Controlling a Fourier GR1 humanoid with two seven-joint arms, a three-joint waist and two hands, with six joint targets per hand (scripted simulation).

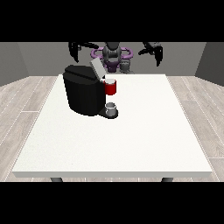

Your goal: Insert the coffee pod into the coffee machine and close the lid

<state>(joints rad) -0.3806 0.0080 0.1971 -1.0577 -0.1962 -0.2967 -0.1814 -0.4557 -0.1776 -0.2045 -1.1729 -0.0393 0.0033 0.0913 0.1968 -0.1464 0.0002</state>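
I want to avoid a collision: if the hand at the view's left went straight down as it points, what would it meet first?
Probably the coffee machine, whose top lies below that hand; depth is unclear, so it might pass behind.

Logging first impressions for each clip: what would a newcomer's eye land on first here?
The black coffee machine on the white table, left of centre, with its grey lid tilted up. Then a red thing at the machine, and a grey thing on the base below. Both hands, at the view's left and right, hang raised beside the robot.
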